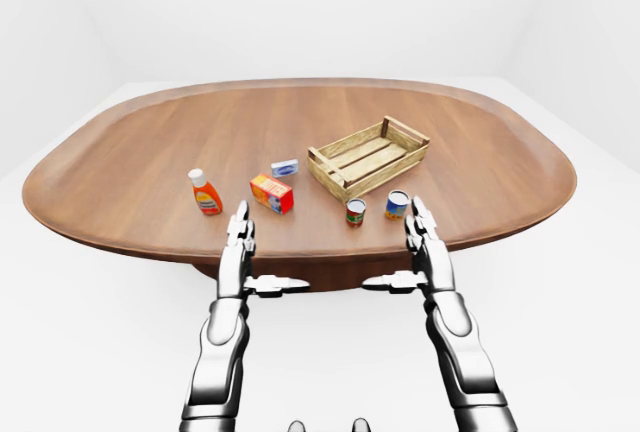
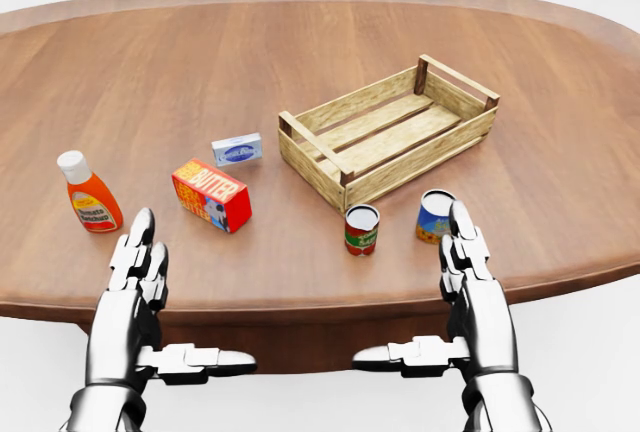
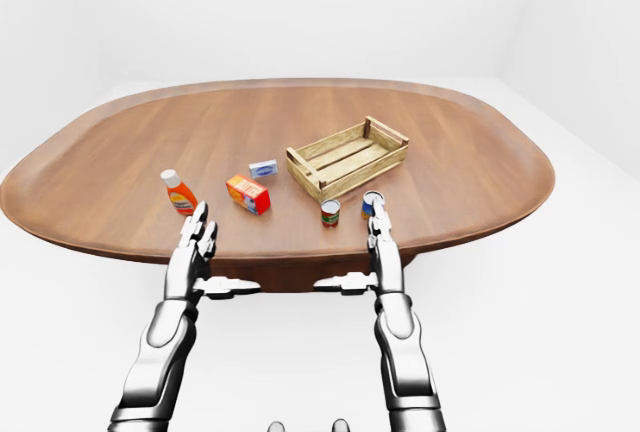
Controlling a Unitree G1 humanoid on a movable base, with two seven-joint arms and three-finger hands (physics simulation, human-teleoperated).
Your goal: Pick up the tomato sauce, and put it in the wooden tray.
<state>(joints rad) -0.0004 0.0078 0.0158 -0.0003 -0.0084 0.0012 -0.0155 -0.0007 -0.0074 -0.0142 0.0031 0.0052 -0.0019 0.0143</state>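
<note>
- Both robot hands, left robot hand (image 2: 135,282) and right robot hand (image 2: 470,272), hover at the tabletop's (image 2: 300,62) near edge, fingers spread apart, thumbs pointing inward, holding nothing.
- Right fingertips partly cover the blue can (image 2: 433,215).
- Labels are too small to read surely.
- Ketchup bottle (image 2: 88,194) stands near the left near edge.
- Wooden tray (image 2: 385,132) holds nothing.

Bright, even, sharp renders (soft faint shadows), no glare or blur.
</note>
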